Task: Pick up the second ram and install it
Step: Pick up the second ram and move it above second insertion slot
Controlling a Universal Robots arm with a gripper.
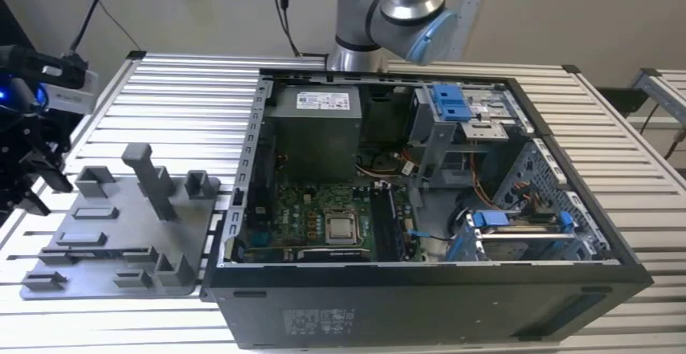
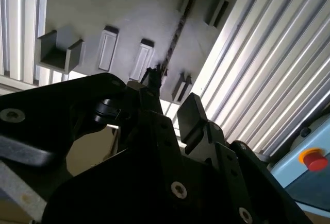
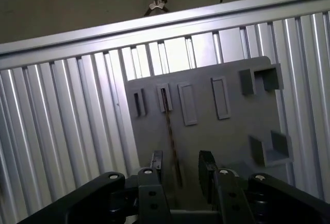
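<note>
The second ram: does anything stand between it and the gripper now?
Nothing visible does. In the first wrist view the open gripper hangs over the second ram, which stands on edge in the grey holder plate; one finger shows on each side of its line.

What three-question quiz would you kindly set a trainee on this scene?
1. True or false: the claw is shut on the second ram.
2. The second ram stands on edge in: (a) the grey holder tray, (b) a motherboard slot, (c) a drawer.
3. Fill in: in the exterior view, the grey holder tray lies to the view's ____ of the open computer case.
Key: 1 false, the claw is open and still well above the second ram; 2 a; 3 left.
</note>
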